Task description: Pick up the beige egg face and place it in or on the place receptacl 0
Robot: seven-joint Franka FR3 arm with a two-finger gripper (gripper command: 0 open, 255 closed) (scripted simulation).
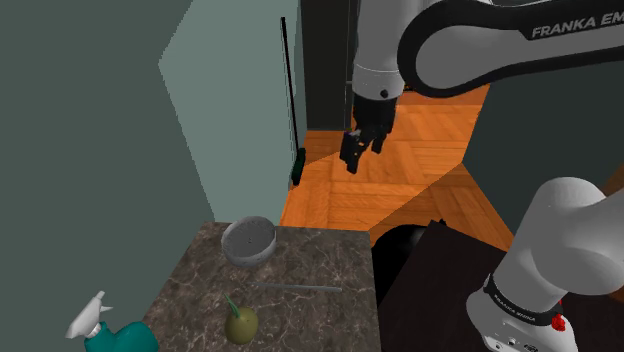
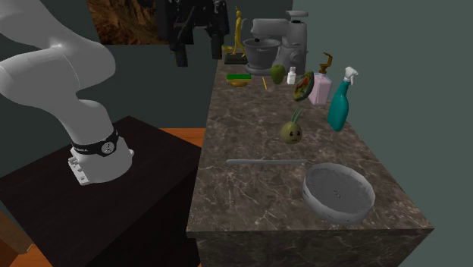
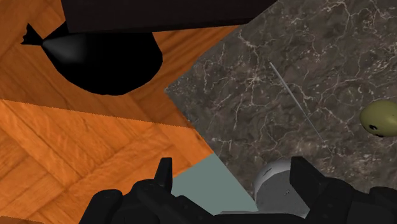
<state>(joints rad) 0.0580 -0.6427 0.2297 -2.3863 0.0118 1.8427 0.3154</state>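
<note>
Wrist view: pincer (image 3: 231, 169) released, over floor (image 3: 76, 146) off counter (image 3: 254, 95) corner; egg face (image 3: 380, 118) well apart.

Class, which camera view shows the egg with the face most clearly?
The second exterior view: the egg stands whole on the counter, face towards the camera. The shoulder view shows it faceless; the wrist view cuts it off at the edge.

Open countertop (image 2: 250, 125) above egg face (image 2: 292, 133) — thin rod (image 2: 265, 161), bowl (image 2: 326, 206) close by
</note>
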